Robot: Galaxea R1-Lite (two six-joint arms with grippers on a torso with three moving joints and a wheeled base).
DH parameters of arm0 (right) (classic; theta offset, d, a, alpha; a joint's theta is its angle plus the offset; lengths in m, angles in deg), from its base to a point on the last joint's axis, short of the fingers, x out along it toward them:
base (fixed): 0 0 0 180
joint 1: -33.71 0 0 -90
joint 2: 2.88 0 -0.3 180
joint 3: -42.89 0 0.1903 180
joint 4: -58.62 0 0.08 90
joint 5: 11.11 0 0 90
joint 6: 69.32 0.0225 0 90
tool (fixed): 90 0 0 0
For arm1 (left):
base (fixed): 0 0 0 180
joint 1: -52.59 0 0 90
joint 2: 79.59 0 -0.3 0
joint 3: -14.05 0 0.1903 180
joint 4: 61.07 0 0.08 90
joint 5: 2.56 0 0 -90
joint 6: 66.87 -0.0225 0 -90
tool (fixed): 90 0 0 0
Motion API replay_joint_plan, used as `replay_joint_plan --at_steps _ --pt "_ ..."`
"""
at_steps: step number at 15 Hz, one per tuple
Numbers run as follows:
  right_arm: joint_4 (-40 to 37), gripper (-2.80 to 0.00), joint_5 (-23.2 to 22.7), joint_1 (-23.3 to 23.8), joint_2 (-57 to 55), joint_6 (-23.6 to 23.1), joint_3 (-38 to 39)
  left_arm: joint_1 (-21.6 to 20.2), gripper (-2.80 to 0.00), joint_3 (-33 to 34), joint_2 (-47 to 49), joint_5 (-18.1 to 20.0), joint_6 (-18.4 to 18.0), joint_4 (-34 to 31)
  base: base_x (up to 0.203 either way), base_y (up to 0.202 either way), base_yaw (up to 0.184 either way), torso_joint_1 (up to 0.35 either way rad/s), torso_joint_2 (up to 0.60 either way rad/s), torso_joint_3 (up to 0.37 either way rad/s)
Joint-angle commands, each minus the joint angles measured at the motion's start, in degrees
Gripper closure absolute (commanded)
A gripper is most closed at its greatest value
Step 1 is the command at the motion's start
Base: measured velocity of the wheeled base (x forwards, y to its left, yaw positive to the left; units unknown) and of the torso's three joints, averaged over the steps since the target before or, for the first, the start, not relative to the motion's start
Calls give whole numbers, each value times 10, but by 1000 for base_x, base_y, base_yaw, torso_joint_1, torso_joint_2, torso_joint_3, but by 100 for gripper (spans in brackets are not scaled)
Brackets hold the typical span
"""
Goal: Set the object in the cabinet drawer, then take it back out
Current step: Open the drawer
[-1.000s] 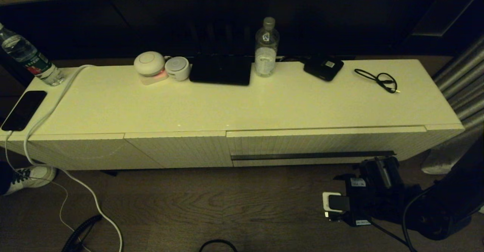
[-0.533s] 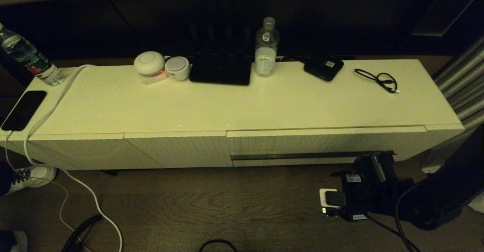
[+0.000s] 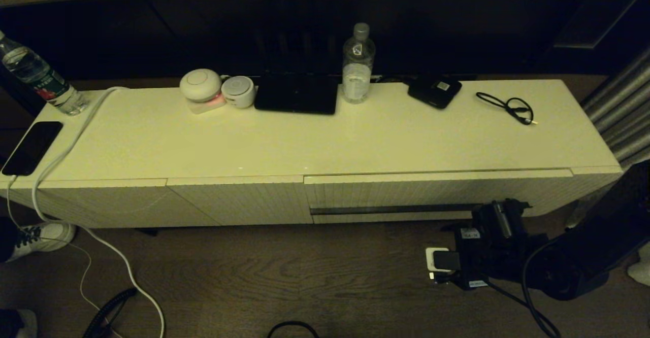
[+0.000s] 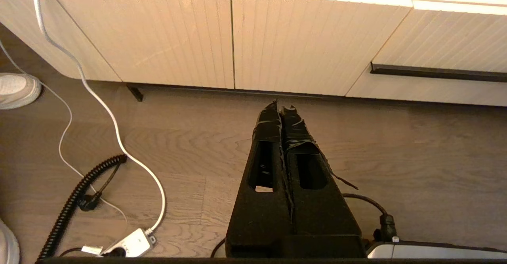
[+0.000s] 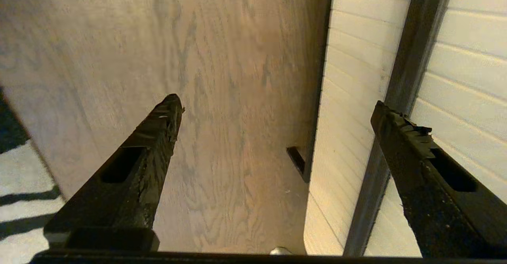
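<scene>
The cabinet drawer (image 3: pixel 436 191) is closed; its ribbed cream front carries a long dark handle strip (image 3: pixel 391 209). The black umbrella is nowhere in view. My right gripper (image 3: pixel 500 215) hangs low over the floor at the strip's right end. In the right wrist view the gripper (image 5: pixel 276 103) is open and empty, with one finger (image 5: pixel 412 145) in front of the handle strip (image 5: pixel 404 81) and the other over bare floor. My left gripper (image 4: pixel 282 105) is shut on nothing, parked above the floor before the ribbed panels; the drawer (image 4: pixel 447 38) shows beside them.
On the cabinet top stand a water bottle (image 3: pixel 358 64), a flat black device with a white label (image 3: pixel 434 92), a thin black cable (image 3: pixel 508 107), a black slab (image 3: pixel 296 94), two white round gadgets (image 3: pixel 200 85) and a phone (image 3: pixel 31 147). White and coiled black cables (image 4: pixel 75 200) lie on the floor.
My right arm has moved forward and a little left towards the drawer front; its gripper now overlaps the right end of the dark handle strip. Nothing on the cabinet top has moved.
</scene>
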Motion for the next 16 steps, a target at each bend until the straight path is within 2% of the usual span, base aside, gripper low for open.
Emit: replay_joint_plan --at_steps 1,16 --pt "3 -280 0 5 -10 -4 -10 0 0 0 -1 0 1 0 0 0 0 0 0 0" --pt "-37 -280 -4 19 -28 3 -56 0 0 0 -1 0 1 0 0 0 0 0 0 0"
